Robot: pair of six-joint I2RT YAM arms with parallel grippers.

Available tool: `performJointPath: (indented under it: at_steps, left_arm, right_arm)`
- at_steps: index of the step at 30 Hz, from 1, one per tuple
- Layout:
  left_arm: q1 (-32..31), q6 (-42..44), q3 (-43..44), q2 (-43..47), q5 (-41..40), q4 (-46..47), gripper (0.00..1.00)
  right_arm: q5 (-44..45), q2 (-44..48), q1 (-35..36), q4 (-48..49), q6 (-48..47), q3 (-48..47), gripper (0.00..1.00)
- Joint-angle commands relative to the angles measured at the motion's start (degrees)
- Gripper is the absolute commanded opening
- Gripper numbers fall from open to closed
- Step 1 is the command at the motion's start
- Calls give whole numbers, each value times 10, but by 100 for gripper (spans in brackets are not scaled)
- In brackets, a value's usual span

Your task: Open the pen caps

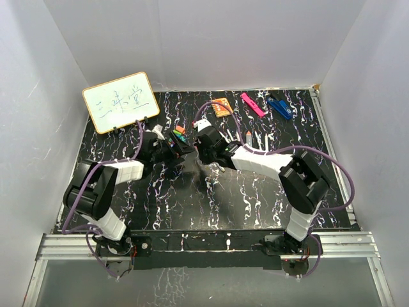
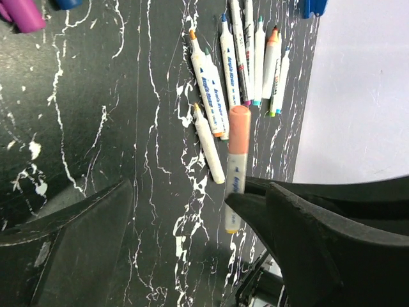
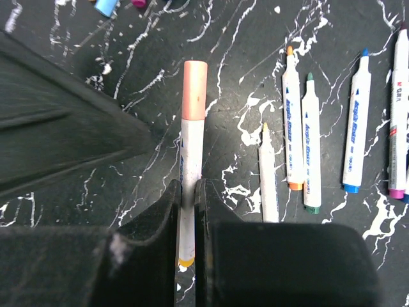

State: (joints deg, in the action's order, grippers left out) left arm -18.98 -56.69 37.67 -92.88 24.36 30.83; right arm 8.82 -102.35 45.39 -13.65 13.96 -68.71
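Observation:
My right gripper (image 3: 189,192) is shut on the white barrel of a pen (image 3: 190,153) and holds it above the table. The pen's peach cap (image 3: 194,89) is on and points away from the jaws. My left gripper (image 2: 182,192) stands open, facing the right one. The same pen (image 2: 234,176) with its cap (image 2: 238,131) shows in the opening between the left gripper's jaws, beside the right finger. Several uncapped pens (image 3: 300,147) lie side by side on the black marbled table (image 1: 192,204). In the top view both grippers meet mid-table, left (image 1: 181,146) and right (image 1: 203,149).
Loose caps (image 1: 179,133) lie just behind the grippers, a purple one (image 2: 22,14) among them. An orange card (image 1: 222,107), a pink clip (image 1: 252,104) and a blue clip (image 1: 279,107) sit at the back. A whiteboard (image 1: 120,101) stands back left. White walls enclose the table.

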Motion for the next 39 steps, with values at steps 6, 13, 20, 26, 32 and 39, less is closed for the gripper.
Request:
performJointPath:
  at_steps: [6,13,20,26,32,39]
  left_arm:
    - [-26,-10,59,-25,-16,33,82]
    - [-33,-11,90,-46,-23,37,78]
    - [-42,-15,100,-66,-18,53,59]
    - [-49,-22,100,-72,-18,64,45]
    - [-50,-21,103,-71,-18,64,36]
    - [-50,-21,103,-66,-21,63,30]
  right_arm:
    - [-27,60,3,37,-18,2,0]
    - [-40,74,7,40,-27,10,0]
    - [-42,89,9,49,-31,21,0]
    - [-45,90,10,49,-34,21,0]
    - [-46,90,10,49,-36,22,0]
    - [-45,92,10,47,-37,28,0]
